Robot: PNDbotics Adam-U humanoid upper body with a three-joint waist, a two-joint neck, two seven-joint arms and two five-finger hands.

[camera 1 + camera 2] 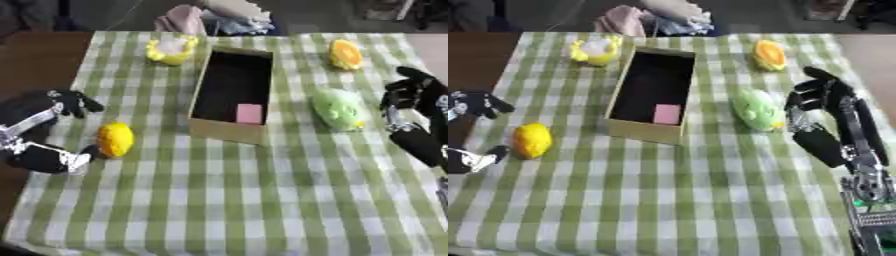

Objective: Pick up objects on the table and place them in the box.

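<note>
Left hand [44, 132] spread open beside yellow toy [115, 139]; right hand [824, 117] relaxed open near green toy [758, 110]; pink block [249, 113] inside box [229, 131].

The open cardboard box [229, 131] stands mid-table with a pink block [249, 113] inside. Around it lie a yellow toy [115, 139], a green toy [339, 109], an orange toy [346, 54] and a yellow-white toy [171, 50].
</note>
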